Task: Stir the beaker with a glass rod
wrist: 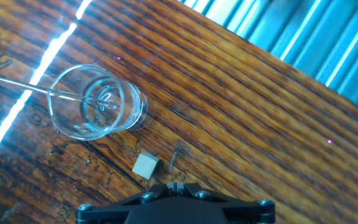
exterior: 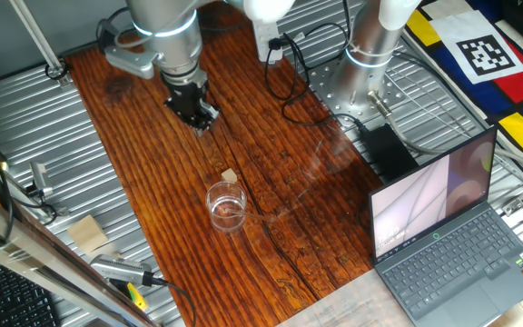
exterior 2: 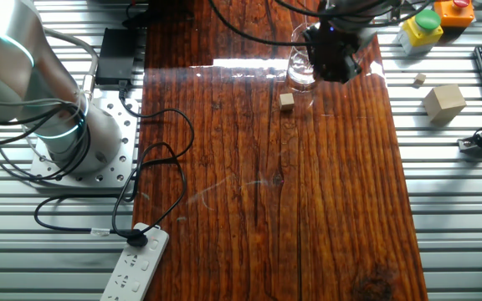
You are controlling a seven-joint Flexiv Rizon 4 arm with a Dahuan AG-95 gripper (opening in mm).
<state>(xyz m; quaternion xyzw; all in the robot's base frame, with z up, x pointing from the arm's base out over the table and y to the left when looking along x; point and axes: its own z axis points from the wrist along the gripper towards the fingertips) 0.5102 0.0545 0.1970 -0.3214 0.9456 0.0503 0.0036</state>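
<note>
Hand above the worktop, rod already leaning in the beaker

The beaker [exterior: 227,205] stands upright on the wooden worktop [exterior: 271,182]. The glass rod [wrist: 17,85] leans across its rim, tip inside, apparently parked ready for stirring. A small tan cube [exterior: 229,175] lies beside the beaker. The hand [exterior: 201,116] hangs apart, holding nothing; I cannot tell its spread.

I get bright overhead light: white glare streaks cross the glossy brown wooden surface [exterior 2: 249,167], sharpest in hand view, where the corners blur with bluish tint.
</note>
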